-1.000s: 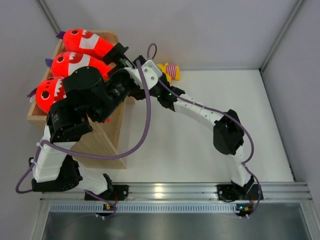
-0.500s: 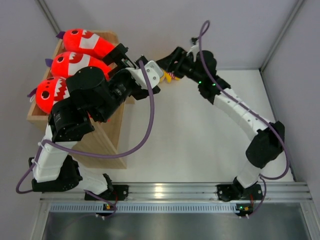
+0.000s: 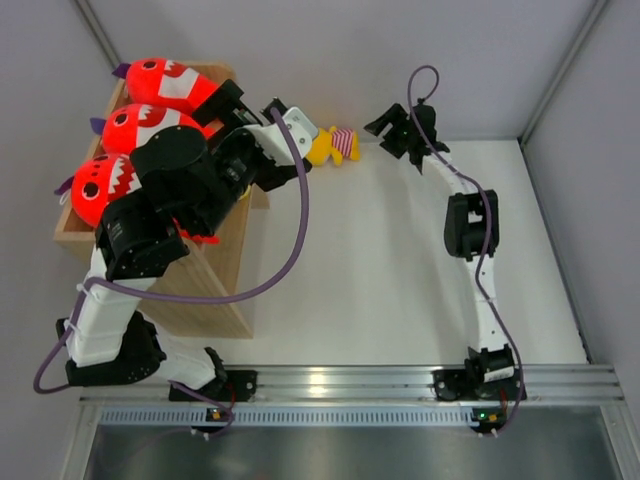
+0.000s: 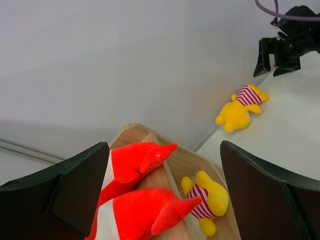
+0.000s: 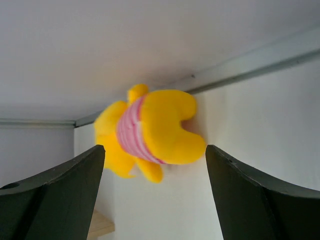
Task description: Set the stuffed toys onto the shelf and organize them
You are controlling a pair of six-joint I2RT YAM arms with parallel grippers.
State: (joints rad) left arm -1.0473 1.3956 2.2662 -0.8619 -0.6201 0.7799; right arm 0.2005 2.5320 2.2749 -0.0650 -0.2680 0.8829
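Three red sharks lie side by side on the wooden shelf's top tray. My left gripper hovers open and empty over the tray's right end. In its wrist view two shark tails and, past a divider, a yellow striped toy lie between its fingers. A second yellow striped toy lies on the table by the back wall. My right gripper is open and empty just right of it, facing it.
The grey back wall stands right behind the loose yellow toy. The shelf's slab side slopes down to the table under my left arm. The right arm stretches along the table's right half. A corner of the shelf shows low in the right wrist view.
My right arm has swung away from the shelf side, passed over the loose yellow toy and now stands to its right. The toy stays on the table. My left arm has barely shifted.
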